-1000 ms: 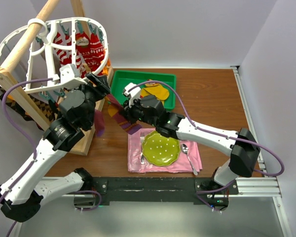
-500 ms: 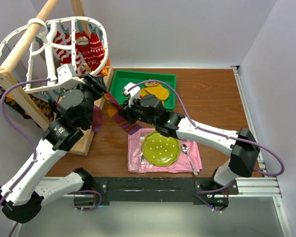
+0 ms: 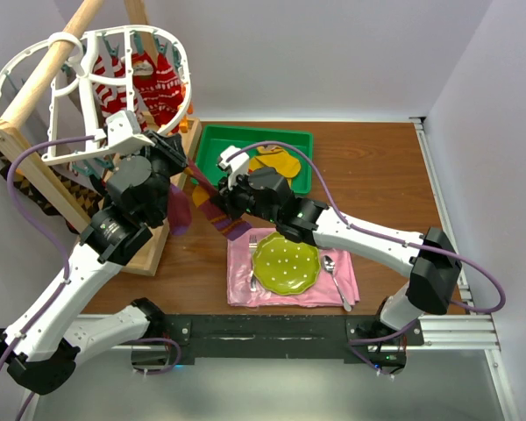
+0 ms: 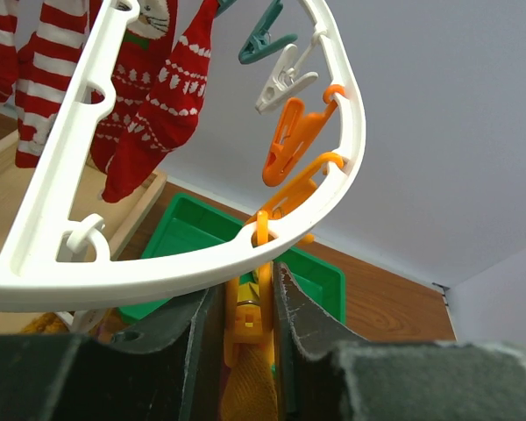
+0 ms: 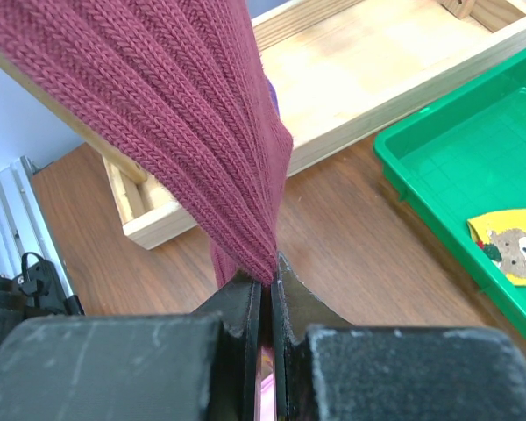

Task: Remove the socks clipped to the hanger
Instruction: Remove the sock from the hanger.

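Your left tool (image 4: 244, 285) stands just under the near rim of the hanger (image 4: 158, 272). Its jaws are narrow, one on each side of an orange clip (image 4: 247, 320) that hangs from the rim. You cannot tell from the wrist view whether they already press the clip or only stand beside it.

Your right tool (image 5: 269, 285) is closed on the maroon sock (image 5: 202, 114), which rises from it in a stretched fold toward the hanger, above the bench (image 3: 377, 175). The red-and-white socks (image 4: 158, 96) hang from the far side of the hanger, and a yellow sock (image 3: 276, 164) lies in the green tray (image 3: 245, 140).

The socks are soft, light knit. They will stretch before they come free, and I think a hard pull would swing the hanger on the wooden rack (image 3: 35, 79) sooner than open a clip. It is better to squeeze the clip at its tails and to hold the sock low on a bunched fold, as the right tool does. The clip is small, stiff plastic, and the fingers (image 4: 291, 324) may slide off it.

Some things are not clear. The mouth of the orange clip is hidden between the fingers. Below it is a mustard fabric (image 4: 245, 395), cut off by the picture edge. I cannot tell whether it belongs to the maroon sock. From above, the left arm covers the clip.
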{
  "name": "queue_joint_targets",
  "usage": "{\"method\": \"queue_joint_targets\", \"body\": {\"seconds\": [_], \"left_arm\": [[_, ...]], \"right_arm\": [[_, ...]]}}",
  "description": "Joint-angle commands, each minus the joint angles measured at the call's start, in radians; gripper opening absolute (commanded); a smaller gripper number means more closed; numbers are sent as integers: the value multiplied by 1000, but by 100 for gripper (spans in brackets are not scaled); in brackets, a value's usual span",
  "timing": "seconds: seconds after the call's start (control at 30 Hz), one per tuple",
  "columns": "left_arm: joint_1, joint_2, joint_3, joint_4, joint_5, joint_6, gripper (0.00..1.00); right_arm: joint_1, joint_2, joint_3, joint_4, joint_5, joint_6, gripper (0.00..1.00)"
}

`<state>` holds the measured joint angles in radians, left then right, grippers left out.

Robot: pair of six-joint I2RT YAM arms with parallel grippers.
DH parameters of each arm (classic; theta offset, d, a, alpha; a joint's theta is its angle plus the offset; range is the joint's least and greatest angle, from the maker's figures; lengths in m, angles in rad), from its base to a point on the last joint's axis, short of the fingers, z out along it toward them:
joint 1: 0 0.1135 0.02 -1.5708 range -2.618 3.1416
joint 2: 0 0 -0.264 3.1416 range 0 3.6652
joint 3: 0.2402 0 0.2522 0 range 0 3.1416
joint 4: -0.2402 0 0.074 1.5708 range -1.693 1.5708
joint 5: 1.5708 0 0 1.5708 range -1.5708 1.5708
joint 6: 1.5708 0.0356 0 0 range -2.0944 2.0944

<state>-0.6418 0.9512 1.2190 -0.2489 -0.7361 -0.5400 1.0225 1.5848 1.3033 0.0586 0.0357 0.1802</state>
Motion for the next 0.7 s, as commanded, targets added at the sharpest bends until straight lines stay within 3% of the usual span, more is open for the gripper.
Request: {"method": "queue_joint_targets", "body": {"seconds": [0.0,0.27,0.6,0.63,0.67], "left_arm": [[11,-5,4,56,0,26,0],[11,-12,7,57,9,37,0],[10,-28,5,59,44,54,1],[11,-28,5,57,58,55,7],[11,-31,4,54,67,57,22]], "right_arm": [[5,4,30,-5,29,-2,0],[5,-34,-64,-48,208,42,0],[1,-77,-64,-55,286,68,0],[1,-78,-58,-55,293,70,0],[-1,-83,-50,-55,297,73,0]]}}
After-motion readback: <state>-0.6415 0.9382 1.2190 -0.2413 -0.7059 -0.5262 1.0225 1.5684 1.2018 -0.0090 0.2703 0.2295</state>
